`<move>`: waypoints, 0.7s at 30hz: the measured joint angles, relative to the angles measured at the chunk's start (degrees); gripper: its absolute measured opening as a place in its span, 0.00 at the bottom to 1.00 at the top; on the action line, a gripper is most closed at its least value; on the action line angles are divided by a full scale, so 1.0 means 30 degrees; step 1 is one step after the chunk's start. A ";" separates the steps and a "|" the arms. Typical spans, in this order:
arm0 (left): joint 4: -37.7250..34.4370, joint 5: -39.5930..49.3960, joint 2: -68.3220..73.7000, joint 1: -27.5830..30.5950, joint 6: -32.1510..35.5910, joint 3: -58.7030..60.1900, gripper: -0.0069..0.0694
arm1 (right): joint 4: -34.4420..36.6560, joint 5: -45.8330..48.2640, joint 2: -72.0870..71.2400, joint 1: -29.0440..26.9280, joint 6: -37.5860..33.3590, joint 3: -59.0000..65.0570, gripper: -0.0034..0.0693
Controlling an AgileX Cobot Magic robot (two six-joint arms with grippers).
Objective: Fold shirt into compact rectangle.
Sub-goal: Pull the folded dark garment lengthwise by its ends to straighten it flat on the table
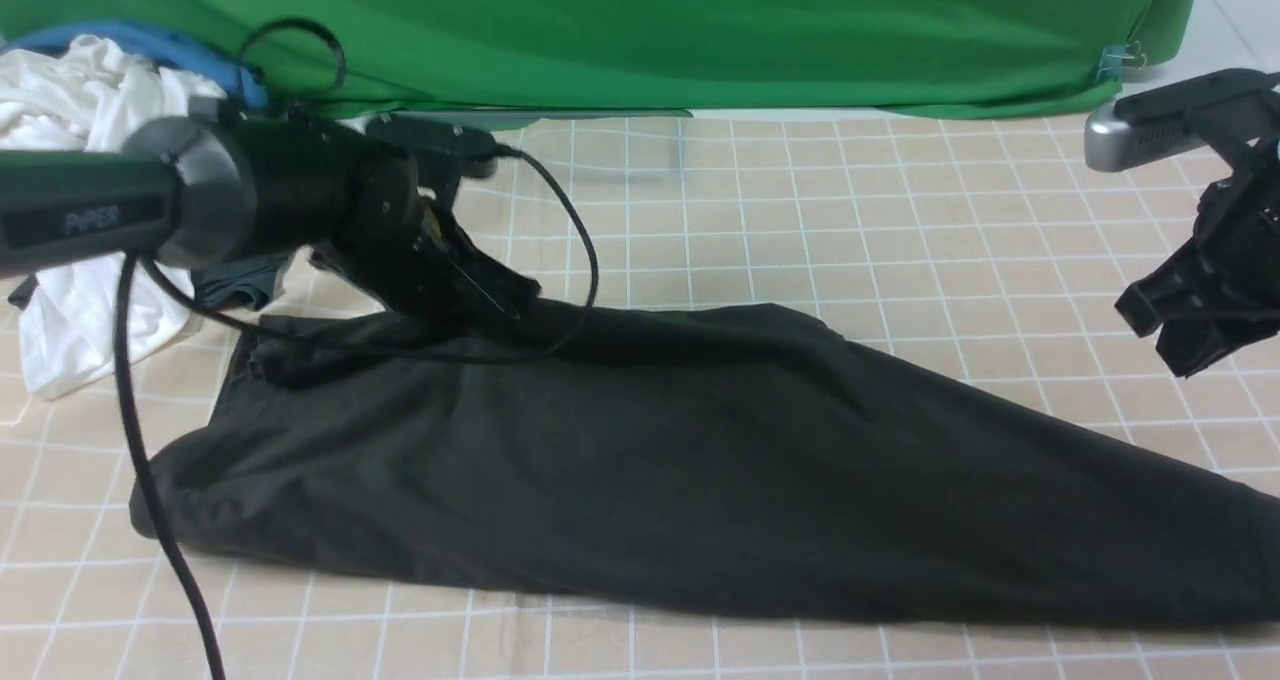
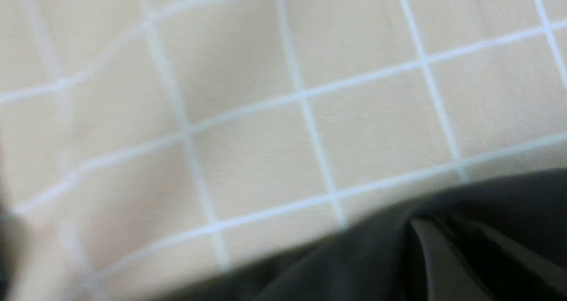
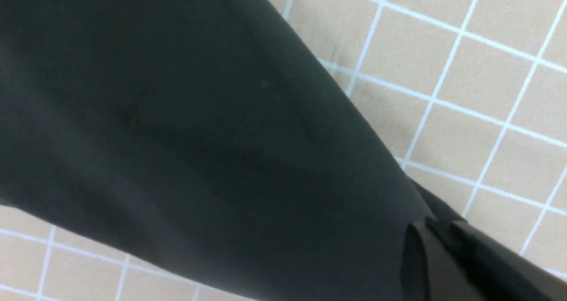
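Right now the shirt [image 1: 700, 460] lies spread over the gridded tabletop [image 1: 800, 210], a long black shape that is broad on the left and tapers away towards the right edge of what I can see. The left fingers [image 1: 490, 285] are down at its back edge, left of the middle, pressed together with a fold of the black cloth pinched between them. Seen from that wrist, the cloth bunches up around the left fingers [image 2: 427, 256]. The right fingers [image 1: 1190, 325] are raised over the right side, near the shirt's narrow end. They stand only slightly apart, and they do not touch the cloth. A white garment [image 1: 70, 120] is heaped at the far left behind the left arm [image 1: 90, 210], and a green backdrop [image 1: 640, 30] hangs along the back.
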 joint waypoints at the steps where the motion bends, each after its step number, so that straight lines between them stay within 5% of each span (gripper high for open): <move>1: 0.0919 0.0292 -0.0208 0.0000 -0.0495 -0.0172 0.12 | 0.0000 0.0000 -0.0137 0.0000 0.0000 0.0000 0.17; 6: 0.0655 0.2756 -0.1092 0.0205 -0.0954 -0.0660 0.12 | 0.0000 0.0130 -0.0632 0.0000 -0.0007 0.0000 0.17; 10: -0.3223 0.5289 -0.1203 0.0294 0.2749 -0.0528 0.12 | 0.0220 0.0091 -0.0800 0.0000 -0.0027 -0.0015 0.17; 21: -0.1774 0.3070 0.1017 0.3073 0.0672 -0.0409 0.12 | 0.0388 0.0030 -0.0993 0.0000 -0.0027 -0.0036 0.20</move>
